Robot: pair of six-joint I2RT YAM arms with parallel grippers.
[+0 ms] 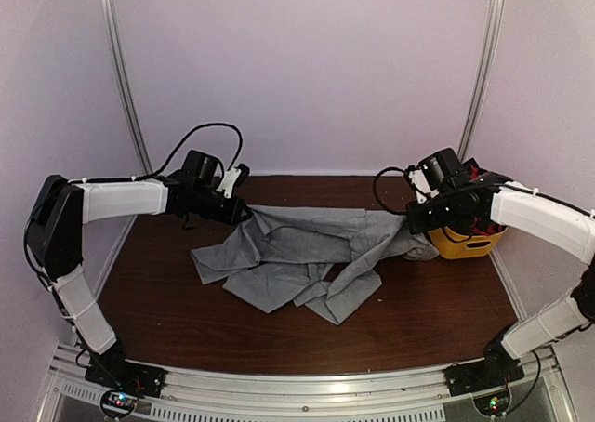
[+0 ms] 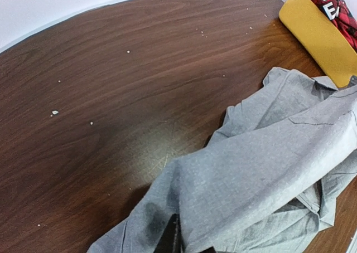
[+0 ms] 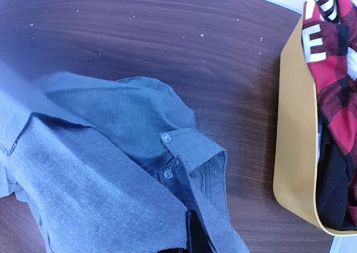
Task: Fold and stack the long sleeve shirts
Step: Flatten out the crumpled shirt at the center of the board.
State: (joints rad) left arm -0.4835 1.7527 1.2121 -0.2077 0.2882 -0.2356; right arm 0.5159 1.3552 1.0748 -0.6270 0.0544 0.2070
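**On the table, a shirt that may slip**

Close to us, the brown table (image 1: 418,320) shows its dark wood. In the middle lies the grey shirt (image 1: 297,255), all crumpled, with a loose part flopping toward us. We hold it at both far ends. Our left gripper (image 1: 240,210) is starting to open on one edge of the cloth. Our right gripper (image 1: 416,229) is clenched on cloth near the collar. Each pinch looks small, so we think a hard pull could tug the cloth free. If we lift while it is bunched, the fold could come out messy. Farthest right sits the yellow tub (image 1: 465,245) with the plaid shirt (image 3: 334,69) inside. Our right arm is just beside the tub and could bump it.
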